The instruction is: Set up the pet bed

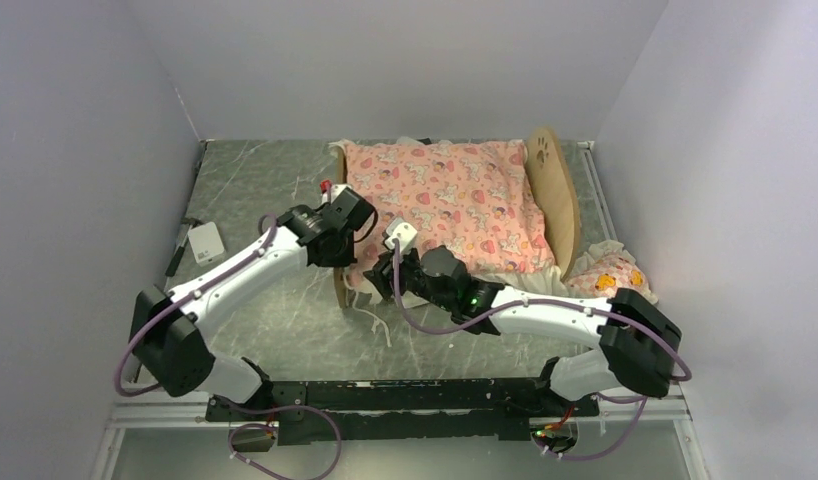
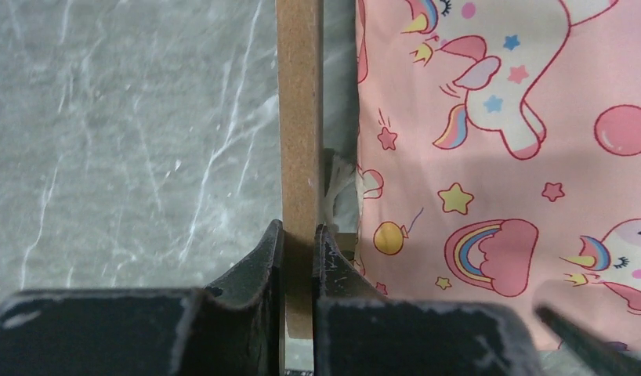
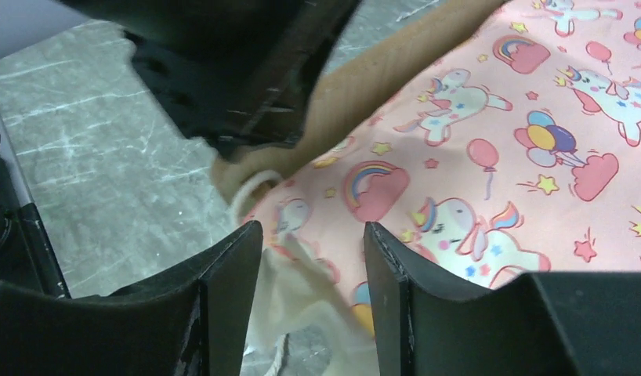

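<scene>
Left pincer [image 2: 299,235]: pinching the pet bed [image 2: 299,117] by its footboard edge.
Right pincer [image 3: 313,235]: spread over the white frill of the mattress [image 3: 474,141].
Bed: upper centre of the counter [image 1: 255,190], pink mattress lying inside.
Pillow [image 1: 610,275]: right, outside, beside the headboard.

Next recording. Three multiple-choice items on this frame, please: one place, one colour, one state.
1. Where is the pillow? A held in the air; B on the table beside the headboard; C nowhere in view.
2. The mattress's ground colour? A pink; B green; C black.
3. The left gripper is: A open in the air; B shut on the footboard; C out of view.
Answers: B, it lies beside the headboard; A, pink unicorn print; B, the board's edge is pinched in it.
</scene>
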`<state>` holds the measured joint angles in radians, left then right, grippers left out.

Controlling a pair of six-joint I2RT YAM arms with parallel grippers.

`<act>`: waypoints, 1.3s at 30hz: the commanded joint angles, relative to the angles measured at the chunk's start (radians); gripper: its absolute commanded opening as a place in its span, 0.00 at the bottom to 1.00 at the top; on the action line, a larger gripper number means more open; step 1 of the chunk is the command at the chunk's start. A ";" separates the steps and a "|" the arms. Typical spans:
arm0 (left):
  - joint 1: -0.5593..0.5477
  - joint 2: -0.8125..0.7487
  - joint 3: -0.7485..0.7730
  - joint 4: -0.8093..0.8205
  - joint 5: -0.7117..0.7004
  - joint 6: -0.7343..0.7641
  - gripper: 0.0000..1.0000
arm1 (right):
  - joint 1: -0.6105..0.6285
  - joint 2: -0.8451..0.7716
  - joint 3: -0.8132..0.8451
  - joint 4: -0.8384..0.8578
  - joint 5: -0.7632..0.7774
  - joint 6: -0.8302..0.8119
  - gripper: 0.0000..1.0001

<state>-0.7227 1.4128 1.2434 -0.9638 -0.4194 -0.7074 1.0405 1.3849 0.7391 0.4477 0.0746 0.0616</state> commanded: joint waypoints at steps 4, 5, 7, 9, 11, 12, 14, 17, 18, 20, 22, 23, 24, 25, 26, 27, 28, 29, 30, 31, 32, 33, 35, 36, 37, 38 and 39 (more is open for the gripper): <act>0.033 0.111 0.127 0.272 0.026 0.142 0.00 | 0.090 -0.141 -0.032 -0.051 0.324 0.009 0.58; 0.038 0.133 0.140 0.281 0.023 0.163 0.00 | 0.100 -0.156 -0.043 -0.058 0.354 0.013 0.58; 0.045 0.157 0.159 0.292 0.018 0.193 0.00 | 0.115 -0.179 -0.057 -0.073 0.396 0.028 0.59; 0.051 0.176 0.175 0.297 0.008 0.229 0.00 | 0.131 -0.191 -0.065 -0.083 0.412 0.043 0.59; 0.057 0.188 0.186 0.306 -0.008 0.269 0.03 | 0.151 -0.188 -0.068 -0.082 0.410 0.057 0.59; 0.061 0.191 0.192 0.313 -0.014 0.284 0.05 | 0.158 -0.178 -0.065 -0.080 0.405 0.073 0.59; 0.079 0.201 0.205 0.321 -0.010 0.302 0.11 | 0.177 -0.143 -0.056 -0.066 0.384 0.101 0.58; 0.108 0.210 0.249 0.302 0.046 0.301 0.28 | 0.220 -0.057 -0.024 -0.032 0.373 0.133 0.56; 0.111 0.204 0.262 0.296 0.058 0.306 0.36 | 0.235 -0.024 -0.008 -0.023 0.377 0.138 0.55; 0.117 0.180 0.280 0.275 0.073 0.316 0.57 | 0.254 0.044 0.021 0.013 0.391 0.149 0.50; 0.124 0.139 0.285 0.240 0.075 0.323 0.67 | 0.256 0.124 0.054 0.039 0.394 0.178 0.46; 0.129 0.111 0.277 0.227 0.076 0.324 0.72 | 0.256 0.154 0.069 0.050 0.402 0.195 0.45; 0.135 0.078 0.266 0.215 0.076 0.326 0.76 | 0.256 0.189 0.083 0.065 0.411 0.206 0.45; 0.142 0.041 0.251 0.204 0.075 0.329 0.80 | 0.256 0.222 0.098 0.078 0.416 0.212 0.45; 0.149 -0.012 0.233 0.194 0.066 0.335 0.82 | 0.256 0.251 0.119 0.084 0.427 0.221 0.45; 0.154 -0.053 0.211 0.189 0.051 0.342 0.83 | 0.256 0.283 0.142 0.083 0.442 0.229 0.45; 0.158 -0.097 0.184 0.186 0.027 0.348 0.86 | 0.256 0.311 0.165 0.080 0.459 0.236 0.45; 0.161 -0.137 0.154 0.189 -0.002 0.354 0.87 | 0.256 0.341 0.190 0.073 0.480 0.243 0.46; 0.165 -0.182 0.119 0.197 -0.035 0.361 0.88 | 0.256 0.371 0.213 0.062 0.510 0.257 0.46; 0.168 -0.225 0.078 0.208 -0.066 0.367 0.90 | 0.255 0.397 0.240 0.043 0.542 0.279 0.47; 0.173 -0.262 0.037 0.221 -0.104 0.370 0.91 | 0.253 0.424 0.266 0.015 0.582 0.303 0.47; 0.178 -0.298 0.005 0.234 -0.124 0.374 0.92 | 0.249 0.445 0.288 -0.012 0.616 0.333 0.48; 0.186 -0.353 -0.042 0.256 -0.146 0.383 0.92 | 0.238 0.483 0.324 -0.091 0.664 0.410 0.49; 0.189 -0.371 -0.059 0.265 -0.153 0.388 0.92 | 0.231 0.500 0.347 -0.130 0.677 0.459 0.50; 0.192 -0.387 -0.074 0.277 -0.163 0.395 0.92 | 0.223 0.512 0.359 -0.168 0.682 0.499 0.51; 0.197 -0.397 -0.086 0.286 -0.173 0.403 0.93 | 0.216 0.523 0.370 -0.204 0.687 0.541 0.52; 0.203 -0.405 -0.097 0.291 -0.177 0.409 0.93 | 0.209 0.531 0.377 -0.229 0.690 0.584 0.53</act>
<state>-0.5354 1.0172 1.1927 -0.7361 -0.5224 -0.3424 1.2808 1.8870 1.0588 0.3519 0.6659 0.4465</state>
